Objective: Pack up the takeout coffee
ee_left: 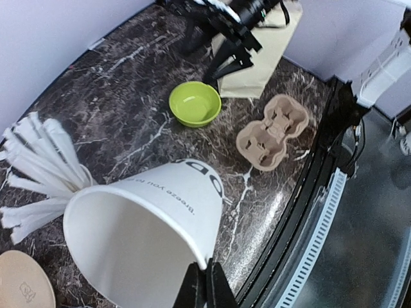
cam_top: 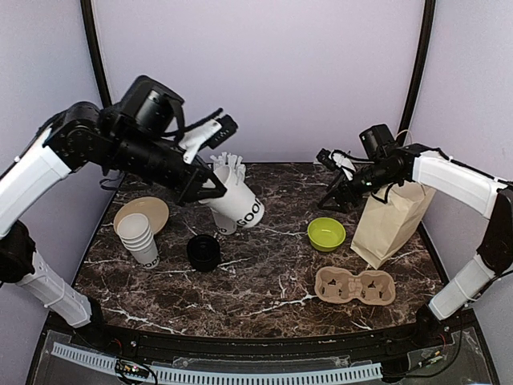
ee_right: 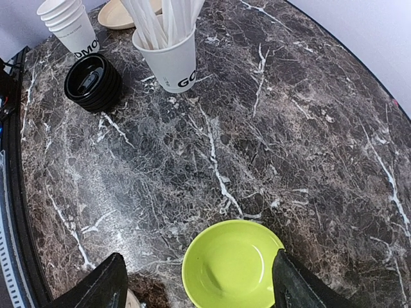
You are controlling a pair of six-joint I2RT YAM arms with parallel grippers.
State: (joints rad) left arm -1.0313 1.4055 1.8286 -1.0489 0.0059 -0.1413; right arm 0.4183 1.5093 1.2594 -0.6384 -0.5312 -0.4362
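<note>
Left pincer (ee_left: 205,274) pinches the tilted cup (ee_left: 154,224) at its rim.

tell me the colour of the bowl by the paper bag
The bowl is lime green, clearest in the right wrist view.

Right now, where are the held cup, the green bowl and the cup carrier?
cup (ee_left: 173,199), left wrist view, on its printed outer wall.
bowl (cam_top: 326,233), top view, on its bare inside.
carrier (cam_top: 354,286), top view, on the middle between its wells.
</note>
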